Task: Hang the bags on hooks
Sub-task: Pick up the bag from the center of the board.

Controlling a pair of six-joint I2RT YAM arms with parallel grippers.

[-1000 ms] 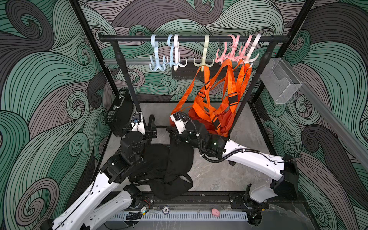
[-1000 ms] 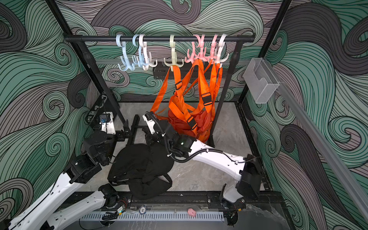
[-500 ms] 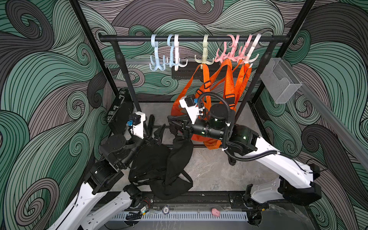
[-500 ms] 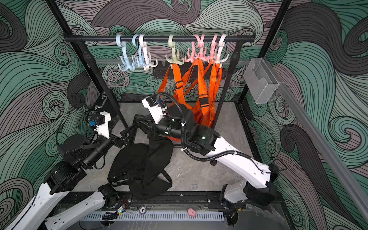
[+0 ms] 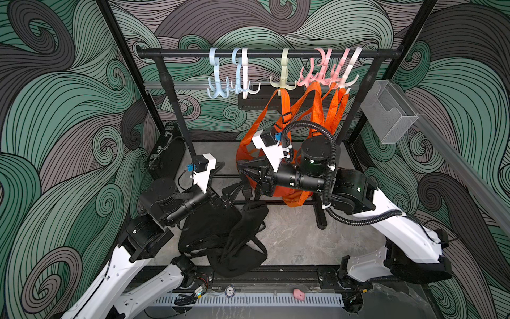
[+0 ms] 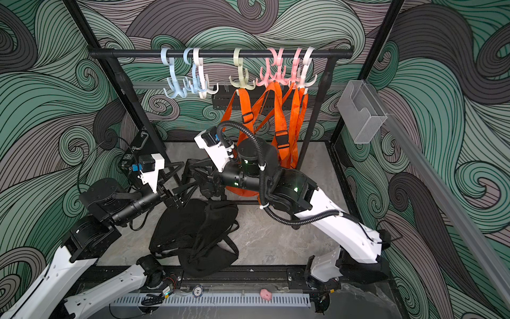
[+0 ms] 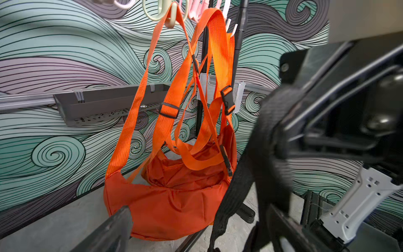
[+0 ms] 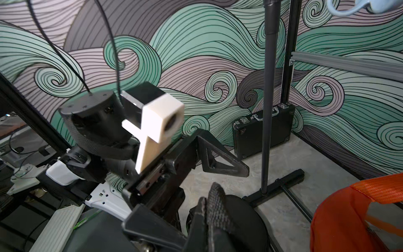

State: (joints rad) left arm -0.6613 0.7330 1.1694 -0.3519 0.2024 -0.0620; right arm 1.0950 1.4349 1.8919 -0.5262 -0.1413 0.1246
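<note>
The black bag lies crumpled on the grey surface in front of the rack, between the two arms. It is not on any hook. One strap of it rises from the heap to the right claw, which is clenched on it (in the right wrist view the woven band comes out from between the closed fingers). The rest of the bag rests on the surface.

The left claw is released, with its jaws standing wide apart, just beside the right claw. In the left wrist view the black strap runs down between its two fingers; if it touches them, one cannot tell.

Behind the right arm, an orange bag hangs by its long straps from the cream hook on the black rail. More orange straps go up to the pink hooks. The blue hooks hang further along the rail, on the robot's left.
</note>
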